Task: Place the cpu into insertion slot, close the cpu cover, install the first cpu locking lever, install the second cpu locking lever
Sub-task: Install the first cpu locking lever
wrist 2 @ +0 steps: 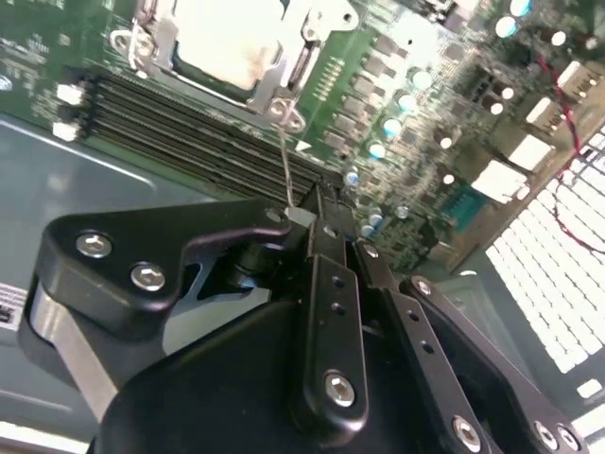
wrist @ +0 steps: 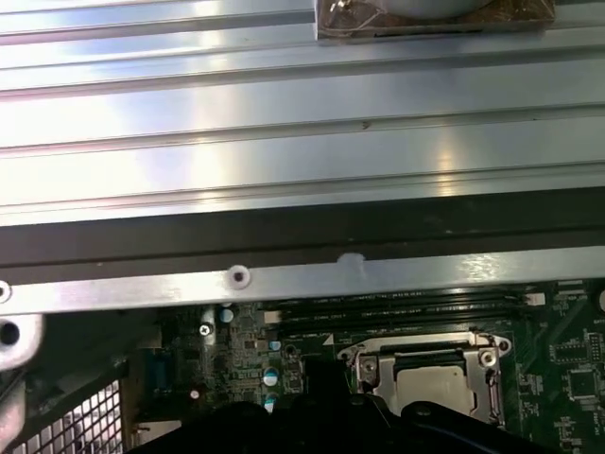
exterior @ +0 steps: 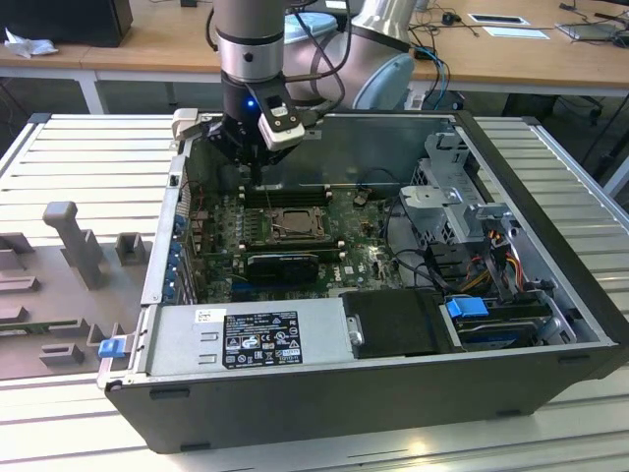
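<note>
Cpu: pale silvery square chip (wrist: 430,383) seated in dark-rimmed insertion slot (exterior: 284,223) on green board, under grey metal cpu cover (wrist 2: 274,80).
Gripper: black gripper (wrist 2: 317,222) pinching thin wire locking lever (wrist 2: 285,165) beside socket.
Hidden: chip partly cut off in both wrist views.

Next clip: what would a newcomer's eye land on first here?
The open dark-grey computer case on the ribbed metal table, with the black gripper lowered inside over the green circuit board. In the second wrist view, its fingers pinch a thin wire lever beside the metal-framed socket, where the pale silvery square cpu already sits.
</note>
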Robot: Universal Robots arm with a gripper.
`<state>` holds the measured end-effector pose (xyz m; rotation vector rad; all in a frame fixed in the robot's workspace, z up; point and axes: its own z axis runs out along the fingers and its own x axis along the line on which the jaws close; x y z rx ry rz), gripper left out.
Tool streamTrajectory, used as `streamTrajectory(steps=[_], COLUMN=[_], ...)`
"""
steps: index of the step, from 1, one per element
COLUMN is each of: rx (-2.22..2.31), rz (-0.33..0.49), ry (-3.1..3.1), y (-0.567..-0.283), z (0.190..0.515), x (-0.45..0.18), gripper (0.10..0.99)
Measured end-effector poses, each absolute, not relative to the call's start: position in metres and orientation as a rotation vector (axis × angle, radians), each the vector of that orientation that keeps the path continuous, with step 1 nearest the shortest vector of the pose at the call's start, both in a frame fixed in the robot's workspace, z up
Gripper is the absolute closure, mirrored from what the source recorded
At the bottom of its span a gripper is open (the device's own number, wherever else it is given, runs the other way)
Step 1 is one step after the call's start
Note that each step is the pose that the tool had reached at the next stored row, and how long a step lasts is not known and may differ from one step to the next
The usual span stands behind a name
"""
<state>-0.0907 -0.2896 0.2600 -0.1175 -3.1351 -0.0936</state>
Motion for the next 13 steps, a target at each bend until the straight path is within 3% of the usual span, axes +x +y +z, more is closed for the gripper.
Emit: streamTrajectory(steps=[13], rx=[-0.114], rz=[-0.084], ry=[-3.136], y=[-0.29], z=[0.255], x=[-0.052], gripper=[0.98])
